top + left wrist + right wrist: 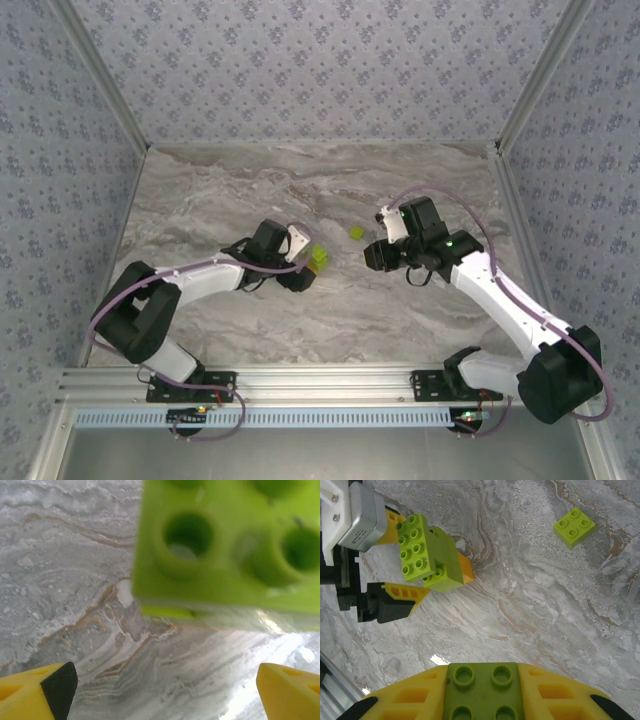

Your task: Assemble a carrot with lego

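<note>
Assembly partway: a stack of lime-green studded plastic bricks [427, 555], upper left of the right-wrist view, stands by the fingers of the open left tool [165, 695]; the right tool [482, 707] grips a green square brick [482, 682], and another green brick [574, 526] lies loose upper right, both apparently yet to be added.

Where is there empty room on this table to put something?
The far half of the grey marble tabletop, up to the back wall, is bare; so is the near strip before the metal rail. The middle is crowded: the left tool, the lime-green plastic brick clump, a loose lime-green square brick and the right tool.
</note>
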Motion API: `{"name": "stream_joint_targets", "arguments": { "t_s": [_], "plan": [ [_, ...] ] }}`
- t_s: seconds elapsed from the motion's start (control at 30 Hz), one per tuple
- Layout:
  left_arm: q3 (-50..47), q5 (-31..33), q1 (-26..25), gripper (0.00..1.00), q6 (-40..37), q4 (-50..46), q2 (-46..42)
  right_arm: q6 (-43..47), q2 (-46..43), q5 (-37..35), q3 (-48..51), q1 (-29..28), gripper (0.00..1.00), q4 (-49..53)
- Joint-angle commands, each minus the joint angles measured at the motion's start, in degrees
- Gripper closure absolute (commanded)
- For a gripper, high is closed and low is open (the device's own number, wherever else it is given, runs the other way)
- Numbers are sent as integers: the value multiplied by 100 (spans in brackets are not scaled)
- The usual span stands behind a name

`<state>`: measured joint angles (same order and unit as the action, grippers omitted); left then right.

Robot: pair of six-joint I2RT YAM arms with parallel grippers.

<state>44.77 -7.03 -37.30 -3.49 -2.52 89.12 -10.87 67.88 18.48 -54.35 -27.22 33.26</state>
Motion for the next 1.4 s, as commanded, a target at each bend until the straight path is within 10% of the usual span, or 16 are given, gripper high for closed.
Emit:
{"name": "stream_joint_targets", "arguments": {
  "t_s": [0.0, 1.37],
  "plan": [
    [258, -83, 40, 6, -209, 41, 148, 59, -91, 104, 86, 41, 73, -57],
    [1208, -1146, 29, 14, -303, -48, 899, 149, 200, 147, 174, 20, 73, -218]
  ]
}}
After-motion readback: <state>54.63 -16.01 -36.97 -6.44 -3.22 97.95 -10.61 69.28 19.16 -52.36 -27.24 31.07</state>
